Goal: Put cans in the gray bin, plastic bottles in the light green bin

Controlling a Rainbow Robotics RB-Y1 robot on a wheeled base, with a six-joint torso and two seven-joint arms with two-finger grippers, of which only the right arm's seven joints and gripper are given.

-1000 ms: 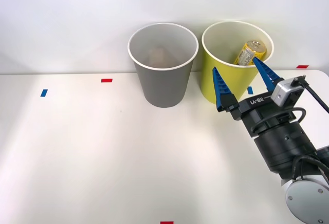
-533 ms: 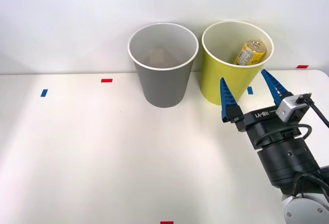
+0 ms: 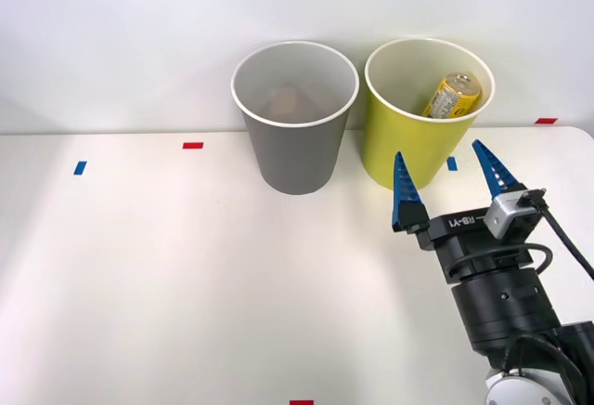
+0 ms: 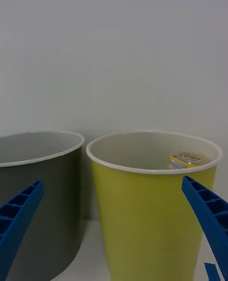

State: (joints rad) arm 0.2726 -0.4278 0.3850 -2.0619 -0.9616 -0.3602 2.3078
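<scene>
The right end effector (image 3: pixel 448 184) hangs above the white worktop (image 3: pixel 186 275) just in front of the light green bin (image 3: pixel 408 150), its blue ribbed fingers (image 3: pixel 405 194) spread wide with nothing between them. A can (image 3: pixel 451 96) leans tilted inside the light green bin against its right wall, its top peeking over the rim. The gray bin (image 3: pixel 295 150) stands upright just beside the light green bin.
</scene>
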